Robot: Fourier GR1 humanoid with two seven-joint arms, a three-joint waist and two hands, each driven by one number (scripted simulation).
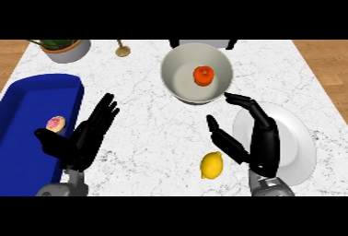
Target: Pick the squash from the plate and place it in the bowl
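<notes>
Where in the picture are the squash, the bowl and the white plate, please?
squash (203,75), head view: middle of its orange body, inside the bowl.
bowl (178,83), head view: bare inner wall at its left.
white plate (296,138), head view: bare surface to the right of the right hand.

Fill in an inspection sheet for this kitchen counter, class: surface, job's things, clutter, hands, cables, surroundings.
Surface: white marbled counter.
Job's things: orange squash lies in the bowl; white plate bare.
Clutter: lemon, blue tray holding a pink doughnut, potted plant, wooden spoon.
Hands: left hand open beside the tray; right hand open over the plate's edge.
Cables: nothing seen.
Surroundings: wooden floor.
</notes>
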